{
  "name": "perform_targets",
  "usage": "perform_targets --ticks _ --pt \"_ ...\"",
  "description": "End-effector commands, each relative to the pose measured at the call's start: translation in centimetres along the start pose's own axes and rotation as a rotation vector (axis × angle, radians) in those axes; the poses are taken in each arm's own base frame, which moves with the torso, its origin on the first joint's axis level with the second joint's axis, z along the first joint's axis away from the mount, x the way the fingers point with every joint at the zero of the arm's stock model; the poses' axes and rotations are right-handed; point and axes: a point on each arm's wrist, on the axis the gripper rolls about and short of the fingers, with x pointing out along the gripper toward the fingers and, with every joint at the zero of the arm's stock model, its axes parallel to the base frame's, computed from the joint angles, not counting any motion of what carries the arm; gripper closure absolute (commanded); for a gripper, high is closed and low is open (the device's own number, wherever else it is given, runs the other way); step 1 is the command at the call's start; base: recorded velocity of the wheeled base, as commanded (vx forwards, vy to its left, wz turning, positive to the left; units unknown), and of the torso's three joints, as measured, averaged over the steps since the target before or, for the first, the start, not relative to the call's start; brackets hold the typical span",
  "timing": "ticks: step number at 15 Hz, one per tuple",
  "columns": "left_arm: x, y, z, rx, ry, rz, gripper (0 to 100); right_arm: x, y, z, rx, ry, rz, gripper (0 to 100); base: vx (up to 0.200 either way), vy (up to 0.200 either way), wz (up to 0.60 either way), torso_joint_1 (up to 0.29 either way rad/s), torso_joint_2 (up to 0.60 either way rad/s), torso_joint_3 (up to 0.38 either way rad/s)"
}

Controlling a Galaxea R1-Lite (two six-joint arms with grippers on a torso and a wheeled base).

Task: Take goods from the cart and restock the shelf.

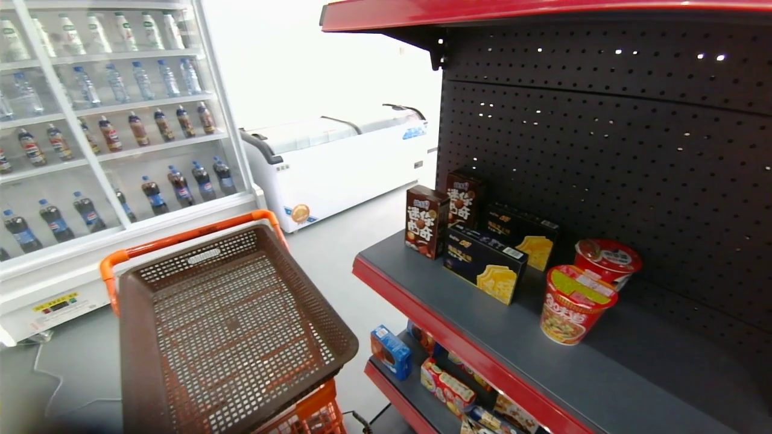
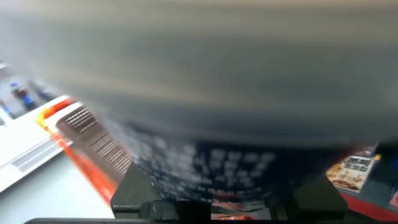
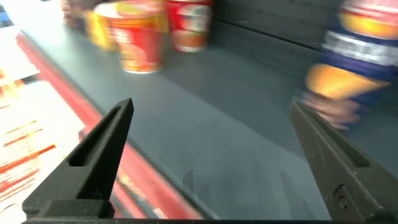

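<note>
Two noodle cups (image 1: 578, 304) stand on the shelf (image 1: 603, 374); your right hand (image 3: 211, 106) hovers spread, left hand (image 2: 227, 183) grips a dark blue can. Place goods upright, right of them.

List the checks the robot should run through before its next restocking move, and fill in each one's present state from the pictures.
1. Goods to pick in the upper cart basket: not ok, none visible in the head view.
2. Goods in the lower orange basket: cannot tell, mostly hidden under the upper one.
3. Free room on the shelf: ok, bare board to the right of the front cup noodle.
4. Right gripper ready to grasp: ok, jaws wide apart with nothing between them, over the shelf board.
5. Left gripper free of load: not ok, it holds a dark blue can.
6. Shelf goods stable: ok, boxes and both cups stand upright.
</note>
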Motion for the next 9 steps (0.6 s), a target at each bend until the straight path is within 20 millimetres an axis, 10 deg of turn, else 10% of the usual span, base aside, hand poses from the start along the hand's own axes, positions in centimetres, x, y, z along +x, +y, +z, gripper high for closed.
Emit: perform_targets --ticks 1,9 --pt "-0.26 -0.05 0.02 0.003 -0.018 0.001 100 0.00 0.00 0.00 0.000 0.000 0.000 0 0.000 0.000 -0.60 0.007 0.00 0.002" --pt "-0.37 -0.14 -0.73 -0.008 0.037 -0.009 100 0.00 0.00 0.00 0.000 0.000 0.000 0 0.000 0.000 -0.60 0.002 0.00 0.001"
